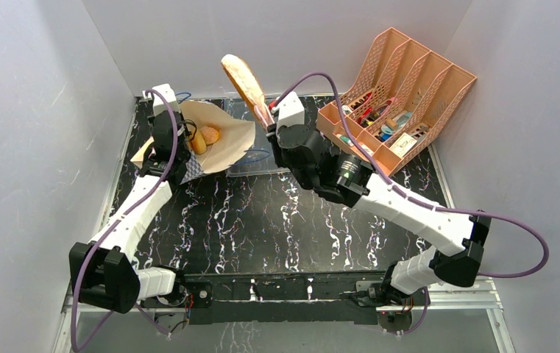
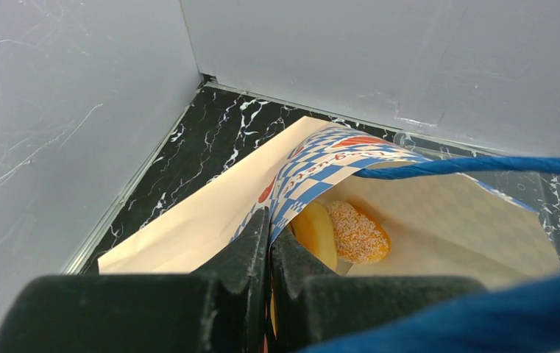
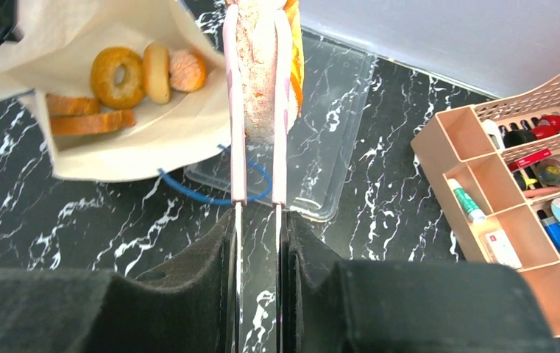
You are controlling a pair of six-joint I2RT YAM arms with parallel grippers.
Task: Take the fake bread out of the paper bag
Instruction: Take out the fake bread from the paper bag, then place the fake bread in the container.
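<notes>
Tongs (image 3: 235,147), pink and thin-armed, are squeezing a long loaf (image 3: 258,73) between their tips. The right gripper (image 3: 256,213) is pressing the tongs together; its jaws are standing only a narrow slit apart, with nothing but the two tong arms between them. The loaf is hanging in the air, clear of the paper bag (image 3: 151,140) and above a clear plastic tray (image 3: 335,110) that is lying on the black marbled table (image 3: 78,220). In the top view the loaf is pointing up and away toward the far wall.

The left gripper (image 2: 269,220) is pinching the bag's blue-and-white checkered rim with its jaws fully closed, and the bag's mouth is gaping toward the right arm. Inside the bag, a ring donut (image 3: 118,73), a round bun (image 3: 157,71) standing on edge, a sugared bun (image 3: 187,70) and two toast slices (image 3: 89,118) are lying close together. A blue cord (image 3: 210,198) from the bag is looping onto the table and the near edge of the tray.

A pink lattice organizer (image 3: 497,206) holding small items is standing to the right of the tray, well apart from the bag.
</notes>
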